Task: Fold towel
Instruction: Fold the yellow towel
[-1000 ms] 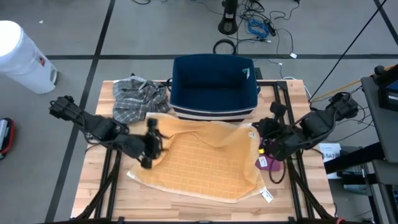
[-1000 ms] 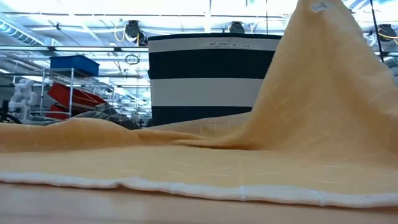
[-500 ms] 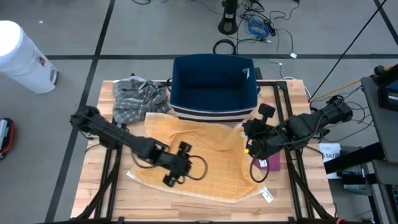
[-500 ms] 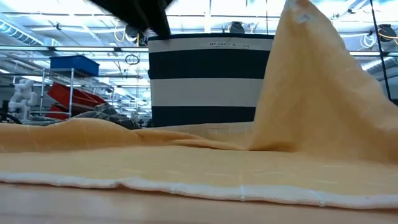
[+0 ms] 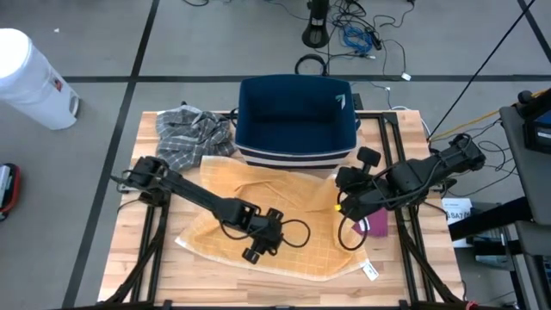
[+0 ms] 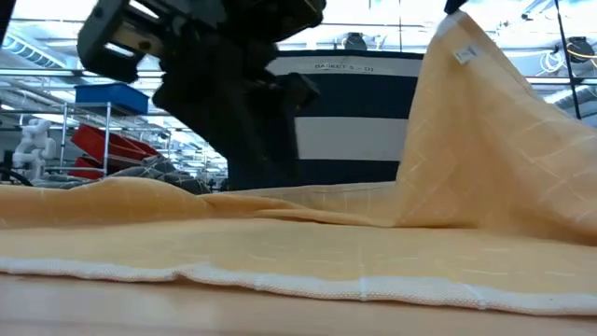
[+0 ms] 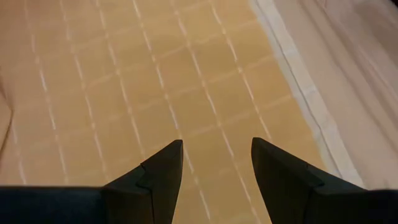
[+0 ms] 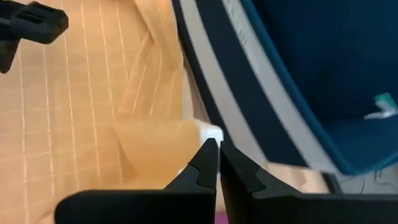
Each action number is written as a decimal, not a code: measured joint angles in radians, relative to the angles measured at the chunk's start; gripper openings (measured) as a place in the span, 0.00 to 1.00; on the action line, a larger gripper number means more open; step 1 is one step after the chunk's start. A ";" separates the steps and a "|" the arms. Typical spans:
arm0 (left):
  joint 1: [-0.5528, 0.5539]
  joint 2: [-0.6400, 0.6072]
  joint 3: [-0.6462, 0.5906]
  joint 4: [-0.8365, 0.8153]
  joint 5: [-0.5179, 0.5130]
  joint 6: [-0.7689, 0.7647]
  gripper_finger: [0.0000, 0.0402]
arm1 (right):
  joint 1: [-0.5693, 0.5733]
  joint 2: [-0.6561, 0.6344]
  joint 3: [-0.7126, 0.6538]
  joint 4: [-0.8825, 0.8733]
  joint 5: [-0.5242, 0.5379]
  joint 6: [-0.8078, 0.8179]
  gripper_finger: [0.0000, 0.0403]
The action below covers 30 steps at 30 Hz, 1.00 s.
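A: Where is the towel (image 5: 275, 228) lying right now?

B: It is sprawling flat across the middle of the wooden table (image 5: 129, 275), just in front of the striped basket (image 5: 297, 120). Its right far corner is standing up off the surface, tented, with the label showing near the peak in the low view.

A: Who is holding that corner?

B: The right gripper (image 5: 342, 207) is pinching it, fingers pressed together on the cloth beside the basket's front right corner. The right wrist view is showing the fabric edge running in at the closed tips.

A: And the left gripper (image 5: 258, 250)?

B: It is hovering over the near middle of the towel, fingers spread apart with nothing between them. The left wrist view is showing bare weave and the hem beyond the fingers (image 7: 158, 177).

A: What is the step calling for, in your judgement?

B: Probably a second grip on the near hem, so both arms are carrying one edge over together. The left should be coming down at the hem rather than mid-cloth, taking one layer only.

A: Risks?

B: The raised corner is dragging wrinkles toward the basket, so the fold could be landing skewed. The plaid cloth (image 5: 191, 133) at the far left is lying right up against the towel's far left corner.
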 joint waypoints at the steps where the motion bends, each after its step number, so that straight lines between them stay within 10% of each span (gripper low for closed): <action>1: 0.002 0.008 0.000 0.024 0.000 0.005 0.49 | 0.000 0.000 0.000 -0.005 -0.014 0.010 0.00; 13: 0.076 0.130 0.000 0.220 0.070 0.018 0.49 | -0.006 0.000 0.000 -0.060 -0.109 0.069 0.02; 24: 0.083 0.186 0.001 0.316 0.161 0.003 0.49 | -0.011 -0.003 -0.001 -0.110 -0.102 0.133 0.58; 30: 0.082 0.215 0.003 0.372 0.178 0.000 0.49 | -0.012 -0.003 -0.001 -0.092 -0.054 0.152 0.68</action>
